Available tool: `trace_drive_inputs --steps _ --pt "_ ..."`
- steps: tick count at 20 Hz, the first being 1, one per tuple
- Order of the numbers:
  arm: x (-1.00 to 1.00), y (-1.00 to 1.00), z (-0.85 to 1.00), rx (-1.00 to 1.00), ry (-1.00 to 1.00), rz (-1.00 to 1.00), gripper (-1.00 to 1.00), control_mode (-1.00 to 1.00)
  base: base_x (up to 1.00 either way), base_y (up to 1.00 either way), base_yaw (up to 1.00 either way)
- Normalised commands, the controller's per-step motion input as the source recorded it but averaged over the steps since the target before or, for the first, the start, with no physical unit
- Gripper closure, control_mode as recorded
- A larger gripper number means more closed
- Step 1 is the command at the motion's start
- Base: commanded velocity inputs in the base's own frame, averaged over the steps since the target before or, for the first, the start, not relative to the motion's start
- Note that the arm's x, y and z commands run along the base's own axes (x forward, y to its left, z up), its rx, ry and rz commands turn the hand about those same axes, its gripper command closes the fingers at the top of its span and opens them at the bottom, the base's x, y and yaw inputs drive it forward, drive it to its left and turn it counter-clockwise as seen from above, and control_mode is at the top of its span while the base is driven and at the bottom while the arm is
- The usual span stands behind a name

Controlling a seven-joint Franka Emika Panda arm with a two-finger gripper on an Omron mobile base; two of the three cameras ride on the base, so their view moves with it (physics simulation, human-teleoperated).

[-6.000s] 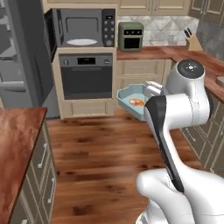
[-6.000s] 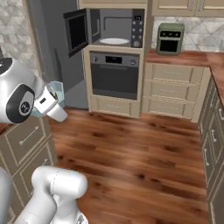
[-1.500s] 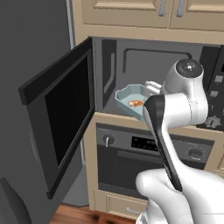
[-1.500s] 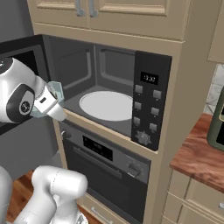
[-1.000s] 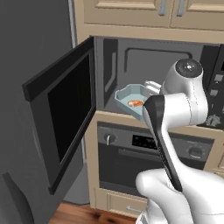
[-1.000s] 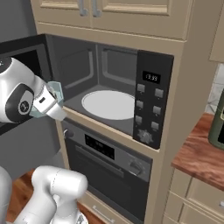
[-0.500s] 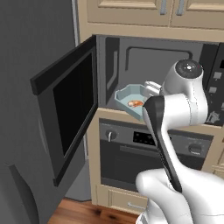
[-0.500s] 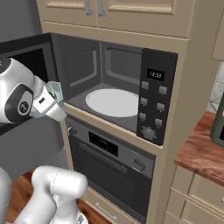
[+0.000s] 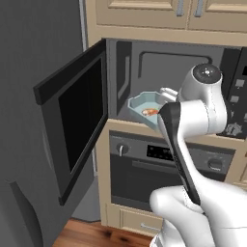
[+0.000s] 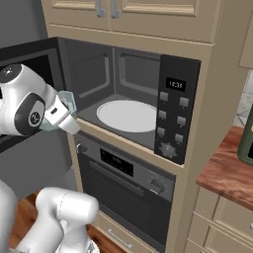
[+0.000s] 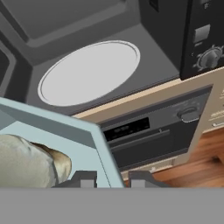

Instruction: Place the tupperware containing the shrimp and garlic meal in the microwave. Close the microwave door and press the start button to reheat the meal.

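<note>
Tupperware (image 9: 144, 103) with the shrimp and garlic meal (image 9: 150, 112) hangs in front of the microwave (image 10: 123, 84) opening, just outside its front edge, above the oven (image 10: 123, 178). We see our fingers (image 11: 83, 178) narrowed on the container's rim. Inside the microwave, the white turntable plate (image 10: 127, 115) lies bare. Left of the microwave, the microwave door (image 9: 75, 120) stands swung wide.

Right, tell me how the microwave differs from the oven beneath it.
The microwave stands open, its door swung out to the left; the oven is shut. The microwave shows a white turntable plate inside; the oven's inside is hidden. The microwave's button panel runs down its right side; the oven's knobs and display run along its top. Both are dark and built into the same beige cabinet column.
</note>
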Motion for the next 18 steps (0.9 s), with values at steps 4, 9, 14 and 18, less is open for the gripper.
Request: trace_drive_inputs --steps 4,9,14,18 --pt "0.50 -0.45 -0.04 0.02 0.03 -0.01 1.00 -1.00 0.00 0.00 0.00" --pt "0.37 -0.38 -0.23 0.00 0.03 -0.06 1.00 -1.00 0.00 0.00 0.00" --pt "0.27 -0.29 -0.36 0.00 0.00 -0.14 1.00 -1.00 0.00 0.00 0.00" --pt "0.48 -0.07 -0.23 0.00 0.00 -0.04 1.00 -1.00 0.00 0.00 0.00"
